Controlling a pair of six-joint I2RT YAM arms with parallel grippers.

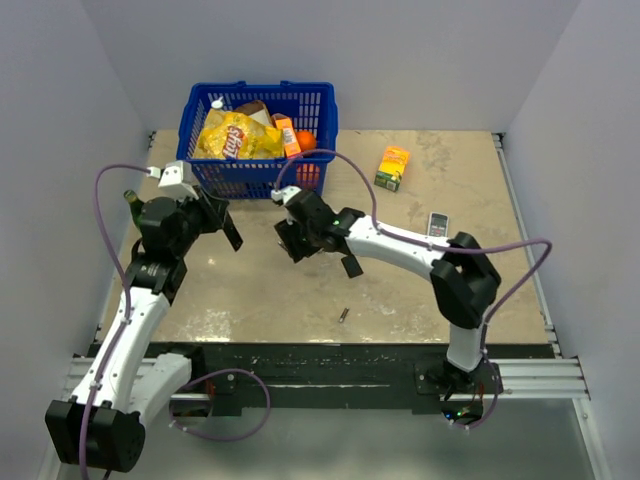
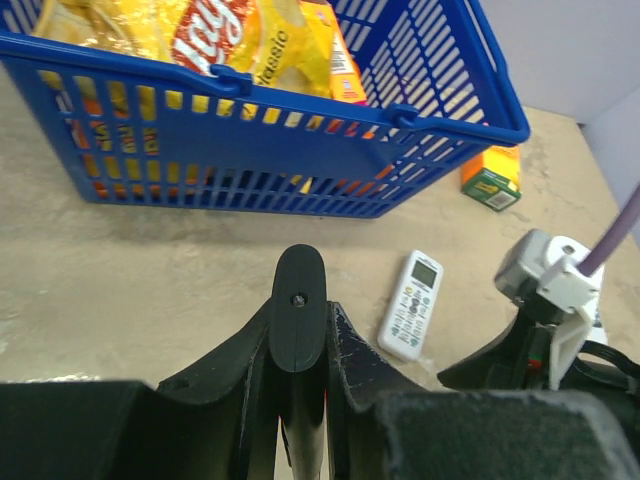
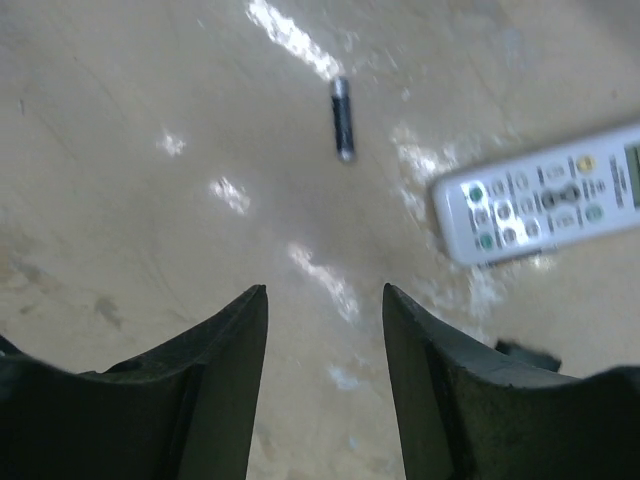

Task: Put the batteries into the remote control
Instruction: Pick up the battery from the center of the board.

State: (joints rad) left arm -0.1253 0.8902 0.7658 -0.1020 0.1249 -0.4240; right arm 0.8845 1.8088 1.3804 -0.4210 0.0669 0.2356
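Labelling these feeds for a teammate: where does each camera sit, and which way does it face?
Top external: above and behind the bases, looking down on the table; left arm and right arm show in full.
Left wrist: on the left arm, facing the blue basket; its jaws, shut on the remote control, fill the bottom.
Right wrist: on the right arm, looking down at a battery; its open jaws frame the bottom.
Shared: both wrist views show the white remote with a screen.

Basket [image 2: 120, 62]: blue
Crisp bag [image 2: 230, 35]: yellow, red lettering
Carton [image 2: 492, 176]: orange, green
Remote control [image 2: 298, 300]: black
Screen remote [image 2: 411, 304]: white
Battery [image 3: 342, 118]: black, silver tip
Table [image 1: 400, 280]: mottled beige
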